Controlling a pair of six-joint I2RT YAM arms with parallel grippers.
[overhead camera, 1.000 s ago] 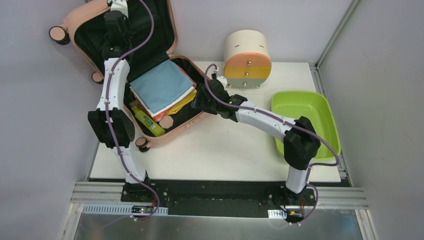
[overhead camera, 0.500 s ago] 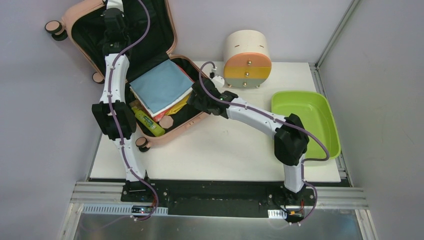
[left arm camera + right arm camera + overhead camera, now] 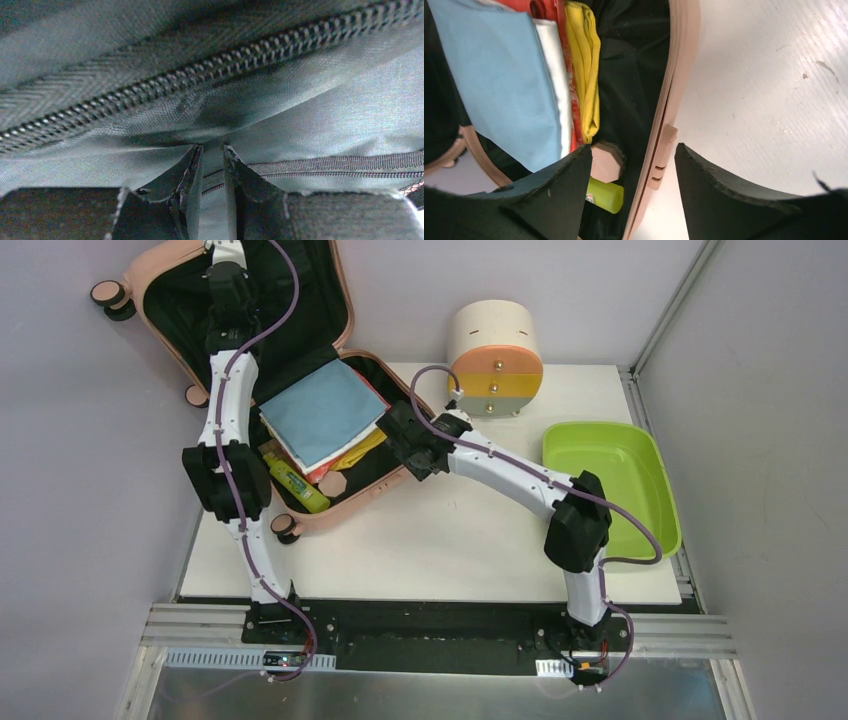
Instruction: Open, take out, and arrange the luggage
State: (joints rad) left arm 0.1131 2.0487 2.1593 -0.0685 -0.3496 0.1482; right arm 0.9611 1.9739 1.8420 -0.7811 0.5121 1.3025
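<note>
The peach-pink luggage lies open at the table's back left, its black-lined lid raised. The base holds a blue folded cloth on a stack of cloths, a green bottle and a pink hexagonal cap. My left arm reaches up into the lid. There the left gripper stands almost shut, its tips empty at the puckered black lining below a zipper. My right gripper hangs open over the base's right rim, one finger on each side of it.
A cream round drawer unit stands at the back, just right of the luggage. A lime-green tray lies at the right edge. The white table spreads in front. The luggage's wheels stick out past the table at the left.
The left arm tipped the lid a little further back, then held still. The right gripper turned in place over the luggage's right rim.
</note>
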